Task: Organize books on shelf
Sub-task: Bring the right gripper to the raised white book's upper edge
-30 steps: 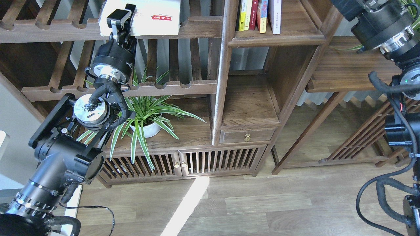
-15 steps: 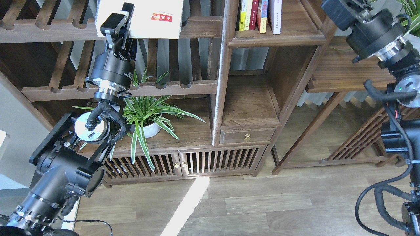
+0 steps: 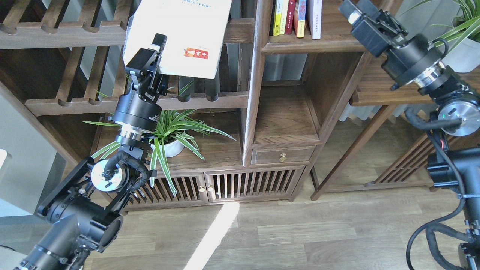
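Note:
My left gripper (image 3: 153, 56) is shut on the lower left corner of the large white book (image 3: 180, 30) with a red rectangular mark. It holds the book tilted in the air in front of the upper slatted rack (image 3: 56, 35). The narrow solid-walled shelf (image 3: 285, 120) stands to the right of the book. The compartment above it bears several upright books (image 3: 296, 17), the rightmost one pale. My right gripper (image 3: 352, 13) is raised at the upper right, near that compartment's right wall. Its fingers cannot be told apart.
A green plant in a white pot (image 3: 168, 140) stands on the wide board under my left arm. A second slatted rack (image 3: 210, 101) crosses just below the held book. Another potted plant (image 3: 463, 48) sits at the far right. A drawer (image 3: 283, 154) and slatted doors lie below.
My left gripper has pulled the white book off the upper slatted rack, down and to the right, so more of its cover shows. My right arm has moved left and down.

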Controlling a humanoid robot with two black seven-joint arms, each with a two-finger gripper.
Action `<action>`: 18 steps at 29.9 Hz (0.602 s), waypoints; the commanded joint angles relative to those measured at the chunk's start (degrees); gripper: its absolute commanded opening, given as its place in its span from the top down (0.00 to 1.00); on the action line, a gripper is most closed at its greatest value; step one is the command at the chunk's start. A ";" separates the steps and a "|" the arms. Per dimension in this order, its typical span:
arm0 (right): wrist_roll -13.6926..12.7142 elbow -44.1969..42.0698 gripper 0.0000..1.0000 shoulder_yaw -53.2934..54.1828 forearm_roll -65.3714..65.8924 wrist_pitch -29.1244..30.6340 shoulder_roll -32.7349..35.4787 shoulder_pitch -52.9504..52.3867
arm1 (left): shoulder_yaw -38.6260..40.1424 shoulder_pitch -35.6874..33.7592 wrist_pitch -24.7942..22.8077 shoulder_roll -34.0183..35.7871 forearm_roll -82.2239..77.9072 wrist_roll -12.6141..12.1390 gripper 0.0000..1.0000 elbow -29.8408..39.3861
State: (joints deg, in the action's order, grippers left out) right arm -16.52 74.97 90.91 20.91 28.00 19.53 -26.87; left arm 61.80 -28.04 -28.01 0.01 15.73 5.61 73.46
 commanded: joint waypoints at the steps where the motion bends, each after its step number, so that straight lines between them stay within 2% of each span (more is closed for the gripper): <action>1: 0.00 0.00 0.07 -0.38 -0.08 0.00 -1.33 1.11 | -0.19 0.44 0.01 -0.01 0.27 0.36 0.99 0.01; 9: 0.00 -0.17 0.07 -4.42 -0.08 0.00 -2.04 2.17 | 0.07 1.32 0.01 -0.01 0.36 0.45 0.99 0.37; 18: 0.00 -0.61 0.07 -6.36 -0.08 0.00 -4.15 3.40 | 0.33 3.60 0.01 1.31 0.27 0.45 1.00 5.99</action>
State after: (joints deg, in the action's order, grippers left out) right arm -16.53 74.57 84.78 20.83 28.00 15.54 -23.74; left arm 61.93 -25.31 -28.01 0.99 16.08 6.07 77.92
